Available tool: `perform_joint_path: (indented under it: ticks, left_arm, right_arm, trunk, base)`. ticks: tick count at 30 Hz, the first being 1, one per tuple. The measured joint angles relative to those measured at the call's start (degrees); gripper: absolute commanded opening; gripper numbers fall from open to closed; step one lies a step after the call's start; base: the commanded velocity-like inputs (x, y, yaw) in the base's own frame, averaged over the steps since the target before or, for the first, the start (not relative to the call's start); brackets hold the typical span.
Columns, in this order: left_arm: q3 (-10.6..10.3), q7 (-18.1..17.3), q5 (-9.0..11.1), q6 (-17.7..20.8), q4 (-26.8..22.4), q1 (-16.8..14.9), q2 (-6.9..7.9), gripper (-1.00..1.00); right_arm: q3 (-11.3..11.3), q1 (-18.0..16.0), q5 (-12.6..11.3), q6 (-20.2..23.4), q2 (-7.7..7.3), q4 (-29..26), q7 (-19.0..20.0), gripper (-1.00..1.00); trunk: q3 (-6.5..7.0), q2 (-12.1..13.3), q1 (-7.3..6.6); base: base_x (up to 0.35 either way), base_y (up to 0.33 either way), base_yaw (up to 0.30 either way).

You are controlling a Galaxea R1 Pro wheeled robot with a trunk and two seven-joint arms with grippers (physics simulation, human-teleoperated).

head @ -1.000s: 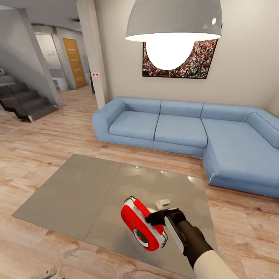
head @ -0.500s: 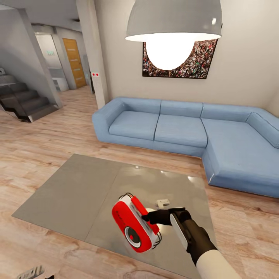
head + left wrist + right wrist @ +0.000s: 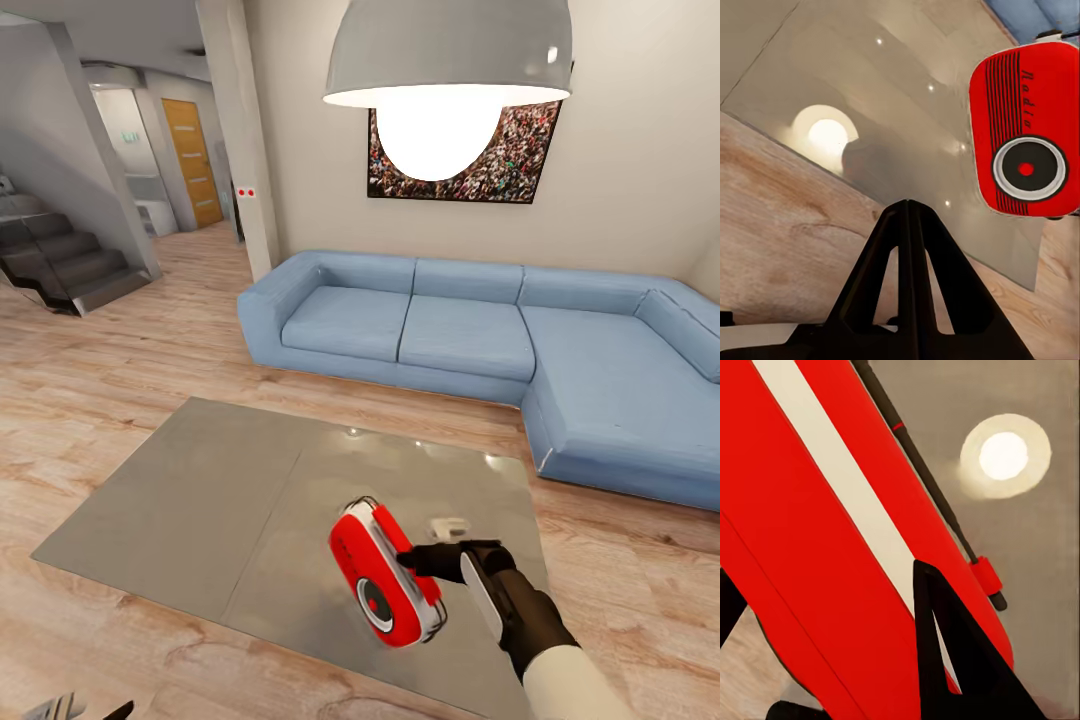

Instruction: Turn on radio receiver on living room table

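Radio receiver, red, rigid, likely light.
Your right gripper clamps its body above the table; left gripper shut, empty. Press the dial gently.

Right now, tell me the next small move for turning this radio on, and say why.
Probably bring the left gripper up toward the round dial. The right gripper holds the radio tilted above the table, its red face turned toward the left arm's camera, and the left fingers are pressed together and holding nothing.
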Motion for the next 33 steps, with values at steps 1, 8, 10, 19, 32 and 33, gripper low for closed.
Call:
perform_joint_path:
  ticks: [1,8,10,19,32,33]
  left_arm:
    - [0.0,-0.1,0.0,-0.1,0.0,0.0,-0.07,-1.00]
    - [-0.3,-4.7,-0.1,-0.4,0.0,0.0,-0.31,-1.00]
    - [-0.2,-7.8,-0.2,-0.7,0.0,0.0,-0.29,-1.00]
    - [-0.1,-16.4,-0.4,-2.5,0.0,0.0,-0.27,-1.00]
    - [0.5,-21.4,-0.7,-2.3,0.4,0.0,0.15,-1.00]
    - [0.7,-21.4,-0.7,-2.3,0.4,0.0,0.14,-1.00]
  right_arm:
    - [-0.2,0.0,0.6,-0.4,-0.28,0.2,-1.5,-1.00]
    - [-0.4,-1.8,0.1,-1.7,-1.44,5.9,-4.7,-1.00]
    - [-0.4,-1.9,-0.3,-2.3,-1.52,6.7,-4.5,-1.00]
    - [0.0,-2.0,-0.2,-3.6,-1.32,7.6,-3.9,-1.00]
    - [3.2,-2.1,0.3,-4.0,-1.29,7.6,10.4,-1.00]
    - [3.2,-2.0,0.2,-4.0,-1.39,7.6,10.6,-1.00]
  trunk:
    - [0.00,0.0,0.00]
    - [-0.01,0.0,0.00]
    - [-0.01,0.0,0.00]
    - [-0.01,0.0,0.00]
    - [-0.01,0.0,0.00]
    - [-0.01,0.0,0.00]
  base:
    - [0.000,0.000,0.000]
    - [0.000,0.000,0.000]
    - [0.000,0.000,0.000]
    - [0.000,0.000,0.000]
    - [0.000,0.000,0.000]
    - [0.000,0.000,0.000]
